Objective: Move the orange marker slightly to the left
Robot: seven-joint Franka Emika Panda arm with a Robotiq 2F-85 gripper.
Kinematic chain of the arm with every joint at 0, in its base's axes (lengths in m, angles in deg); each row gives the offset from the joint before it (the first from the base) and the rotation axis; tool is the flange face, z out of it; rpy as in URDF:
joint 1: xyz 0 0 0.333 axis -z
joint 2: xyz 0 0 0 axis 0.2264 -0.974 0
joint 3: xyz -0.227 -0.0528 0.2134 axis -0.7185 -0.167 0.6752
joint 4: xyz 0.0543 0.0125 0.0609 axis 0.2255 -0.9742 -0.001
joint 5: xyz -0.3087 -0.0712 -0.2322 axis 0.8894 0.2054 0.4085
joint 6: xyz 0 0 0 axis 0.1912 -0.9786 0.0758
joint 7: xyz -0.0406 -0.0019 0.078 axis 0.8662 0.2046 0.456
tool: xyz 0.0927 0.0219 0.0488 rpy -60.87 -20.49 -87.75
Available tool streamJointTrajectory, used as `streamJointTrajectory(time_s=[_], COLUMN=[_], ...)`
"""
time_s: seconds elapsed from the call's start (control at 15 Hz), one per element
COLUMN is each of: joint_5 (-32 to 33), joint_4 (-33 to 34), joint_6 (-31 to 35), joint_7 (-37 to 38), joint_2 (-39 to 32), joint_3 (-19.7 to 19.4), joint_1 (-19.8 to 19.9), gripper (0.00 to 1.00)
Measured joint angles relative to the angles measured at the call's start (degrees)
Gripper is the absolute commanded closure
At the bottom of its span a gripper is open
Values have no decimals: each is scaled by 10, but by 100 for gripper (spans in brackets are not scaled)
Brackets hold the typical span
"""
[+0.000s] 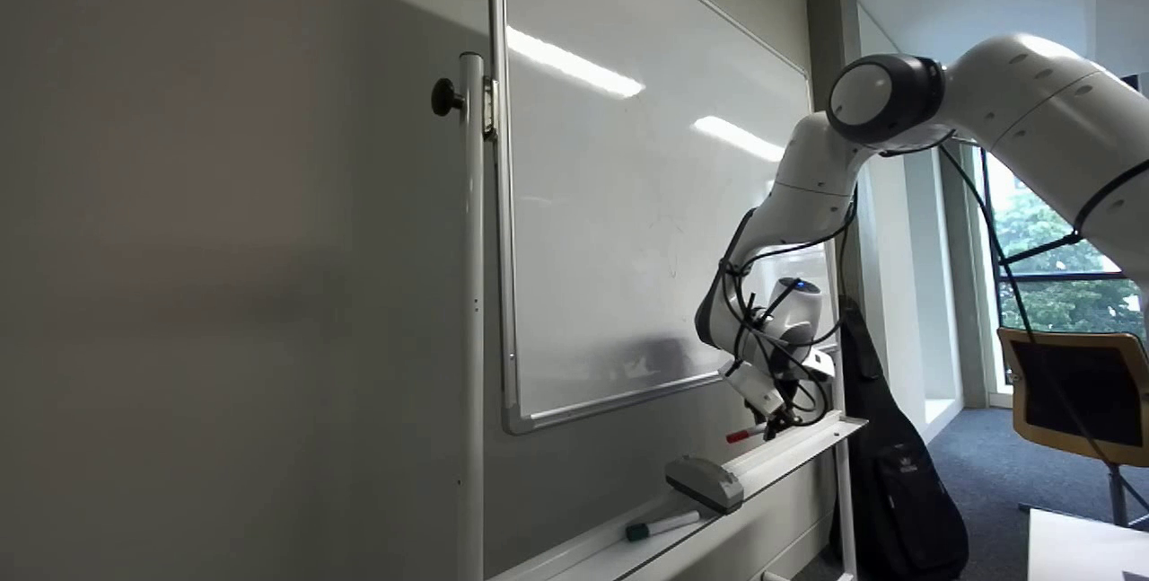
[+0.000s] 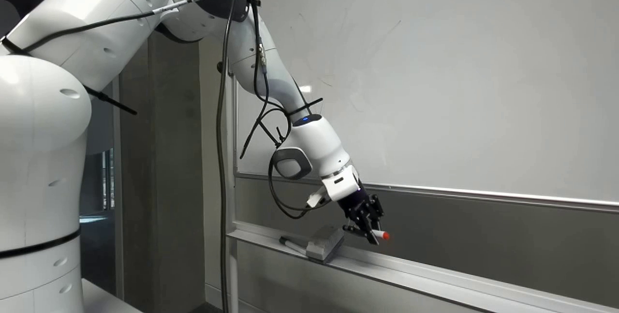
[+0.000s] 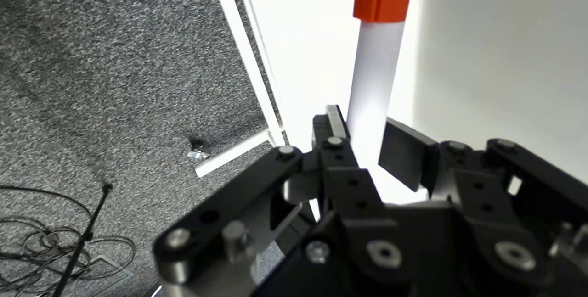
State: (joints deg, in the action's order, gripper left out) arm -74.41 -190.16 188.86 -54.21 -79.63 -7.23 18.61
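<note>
The orange marker has a white body and an orange-red cap. It shows between my fingers in the wrist view [image 3: 377, 58] with its cap pointing away from the gripper. My gripper [image 3: 367, 138] is shut on its white body. In both exterior views the marker [image 1: 743, 435] [image 2: 382, 234] sticks out sideways from the black fingers [image 1: 774, 426] [image 2: 373, 236]. It appears held a little above the white ledge [image 1: 794, 455] [image 2: 411, 276] under the whiteboard. The marker's other end is partly hidden by the fingers.
A grey eraser block [image 1: 705, 482] [image 2: 325, 244] lies on the ledge beside the gripper. A dark-capped white marker [image 1: 664, 524] [image 2: 292, 245] lies against it. The whiteboard [image 1: 646, 231] [image 2: 459, 85] stands above and behind the ledge. Cables hang from the arm.
</note>
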Motion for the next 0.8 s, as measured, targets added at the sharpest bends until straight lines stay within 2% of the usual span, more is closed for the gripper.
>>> streamJointTrajectory(time_s=[0.13, 0.4, 0.8], joint_5=[-1, -2, -1], joint_4=[28, 36, 32], joint_6=[10, 23, 15], joint_7=[15, 42, 46], joint_2=[-2, -9, -22], joint_3=[18, 39, 45], joint_1=[4, 15, 25], gripper=[95, 95, 95])
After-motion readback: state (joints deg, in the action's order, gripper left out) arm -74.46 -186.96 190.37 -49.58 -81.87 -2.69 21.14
